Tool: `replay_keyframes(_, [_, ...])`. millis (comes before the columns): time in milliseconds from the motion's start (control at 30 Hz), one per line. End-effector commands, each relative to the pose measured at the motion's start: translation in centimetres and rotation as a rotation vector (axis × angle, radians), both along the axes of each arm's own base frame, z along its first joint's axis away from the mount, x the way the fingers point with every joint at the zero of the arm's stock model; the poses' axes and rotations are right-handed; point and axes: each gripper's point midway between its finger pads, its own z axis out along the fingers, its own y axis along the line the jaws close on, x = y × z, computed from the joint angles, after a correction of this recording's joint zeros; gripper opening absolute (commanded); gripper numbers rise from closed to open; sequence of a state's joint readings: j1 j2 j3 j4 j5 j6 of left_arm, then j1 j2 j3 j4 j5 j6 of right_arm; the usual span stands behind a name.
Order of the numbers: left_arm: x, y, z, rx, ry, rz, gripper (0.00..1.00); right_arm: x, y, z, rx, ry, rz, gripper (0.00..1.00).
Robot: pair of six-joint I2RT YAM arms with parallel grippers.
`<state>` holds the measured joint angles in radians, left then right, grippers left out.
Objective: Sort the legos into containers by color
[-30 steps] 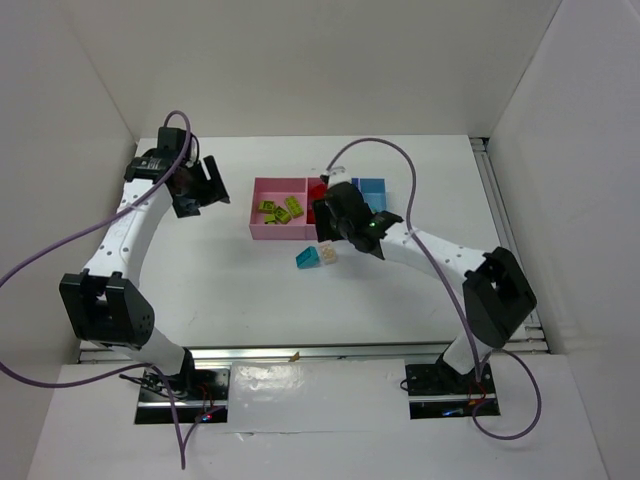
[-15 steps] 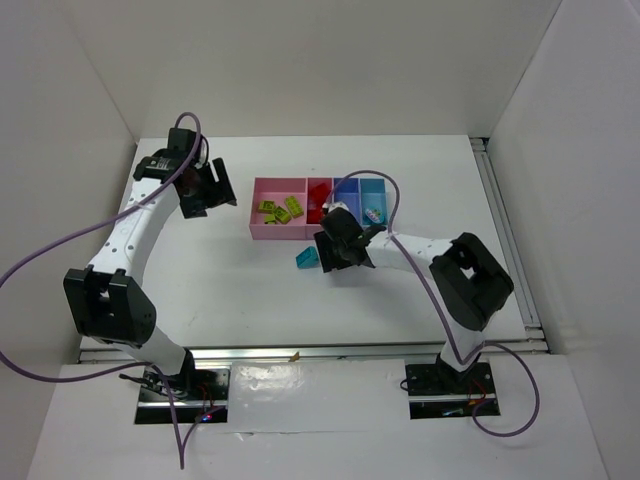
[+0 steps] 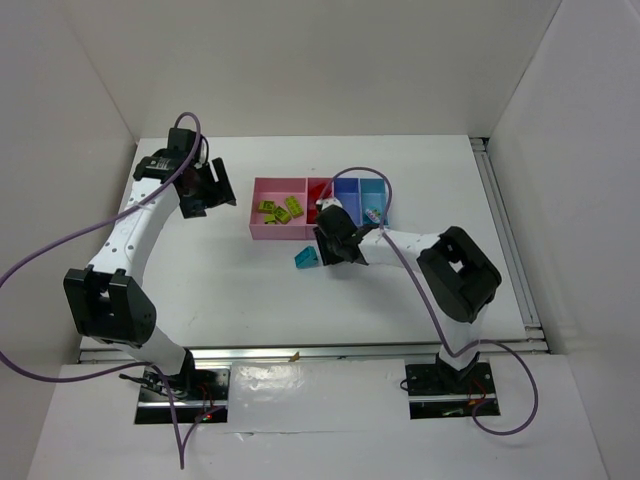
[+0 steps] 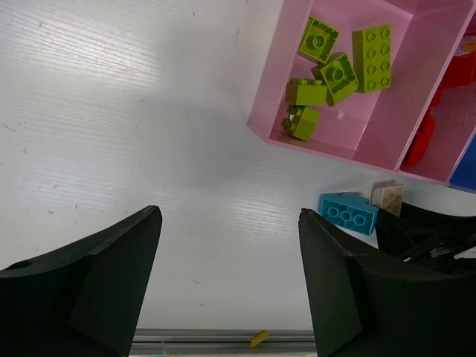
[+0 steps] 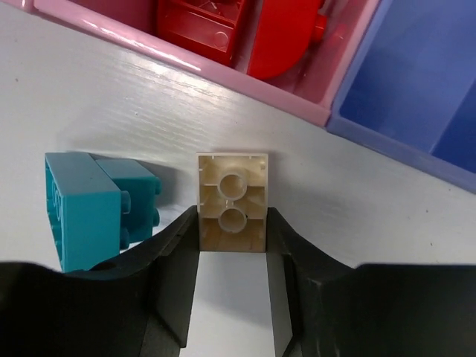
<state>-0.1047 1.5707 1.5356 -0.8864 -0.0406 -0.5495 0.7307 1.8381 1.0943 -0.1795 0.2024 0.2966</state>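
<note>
My right gripper point(image 5: 232, 253) is shut on a cream-white brick point(image 5: 232, 201) that lies underside-up on the table, just in front of the bins. A cyan brick point(image 5: 89, 208) lies right beside the left finger; it also shows in the top view point(image 3: 306, 258). In the top view the right gripper point(image 3: 330, 245) hides the cream brick. Several lime bricks point(image 4: 338, 71) lie in the wide pink bin point(image 4: 268, 89). Red bricks point(image 5: 201, 26) and a round red piece point(image 5: 286, 37) lie in the narrow pink bin point(image 5: 223, 78). My left gripper point(image 3: 205, 188) is open and empty, left of the bins.
The blue bin point(image 3: 346, 190) and the cyan bin point(image 3: 376, 188) stand at the right end of the row; a small piece point(image 3: 372, 213) lies in the cyan bin. White walls enclose the table on three sides. A metal rail point(image 3: 300, 352) runs along the near edge.
My right gripper has dropped from over the bins to the table and now grips the cream-white brick. The left arm shifted slightly right, then stayed still.
</note>
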Motion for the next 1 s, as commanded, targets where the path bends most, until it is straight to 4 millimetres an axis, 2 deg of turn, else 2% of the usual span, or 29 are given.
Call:
replay_keyframes(0, [0.4,0.0,0.8,0.01,-0.031,-0.007,0.85,1.7,0.6,5.4,0.067,-0.126,-0.031,0.29])
replay_keyframes(67, [0.4,0.0,0.8,0.01,-0.031,-0.007,0.85,0.5,0.1,6.6,0.068,-0.118,-0.029,0.26])
replay_keyframes(100, [0.4,0.0,0.8,0.01,-0.031,-0.007,0.85,-0.3,-0.6,8.1,0.072,-0.122,-0.029,0.26])
replay_keyframes(167, [0.4,-0.1,0.8,0.008,-0.031,-0.021,0.85,-0.5,-1.5,9.9,0.072,-0.154,-0.048,0.26])
replay_keyframes(267, [0.5,-1.0,0.4,0.018,-0.028,-0.073,0.85,0.8,-3.5,12.6,0.057,-0.215,-0.116,0.26])
replay_keyframes(300, [0.3,-1.9,0.0,0.005,-0.022,-0.115,0.85,2.2,-3.4,14.3,0.085,-0.23,-0.151,0.26])
replay_keyframes(333, [0.5,-2.4,-0.2,-0.018,-0.033,-0.131,0.85,3.7,-4.7,13.3,0.063,-0.2,-0.207,0.26])
replay_keyframes(367, [0.4,-2.9,-0.3,-0.037,-0.041,-0.159,0.86,4.1,-5.2,13.0,0.065,-0.168,-0.238,0.26])
replay_keyframes(400, [-0.2,-3.8,-1.2,-0.078,-0.019,-0.203,0.86,5.2,-4.9,13.8,0.091,-0.172,-0.239,0.26])
replay_keyframes(433, [-0.6,-4.5,-1.3,-0.094,-0.023,-0.235,0.86,6.0,-5.5,12.8,0.083,-0.152,-0.256,0.26])
replay_keyframes(500, [-1.2,-5.7,-1.7,-0.1,-0.011,-0.292,0.86,7.4,-4.8,13.2,0.108,-0.169,-0.248,0.26])
replay_keyframes(567, [-1.9,-7.0,-2.0,-0.113,-0.001,-0.355,0.86,8.7,-5.5,11.7,0.087,-0.148,-0.275,0.27])
replay_keyframes(733, [-3.9,-11.1,-2.6,-0.116,0.018,-0.508,0.86,11.8,-4.7,11.9,0.068,-0.2,-0.237,0.27])
replay_keyframes(800, [-4.3,-12.0,-3.0,-0.107,0.032,-0.533,0.86,12.8,-4.8,11.0,0.05,-0.198,-0.246,0.29])
replay_keyframes(867, [-4.8,-13.1,-3.4,-0.11,0.048,-0.558,0.86,13.4,-4.5,11.1,0.05,-0.198,-0.246,0.38])
replay_keyframes(900, [-5.0,-13.4,-3.8,-0.109,0.058,-0.567,0.86,13.4,-4.5,10.3,0.041,-0.186,-0.245,0.46])
replay_keyframes(933, [-4.9,-13.5,-4.2,-0.112,0.073,-0.559,0.86,13.5,-4.4,10.7,0.05,-0.187,-0.253,0.59])
replay_keyframes(967, [-5.1,-14.3,-3.8,-0.113,0.063,-0.582,0.87,13.5,-4.4,10.7,0.05,-0.187,-0.253,0.64])
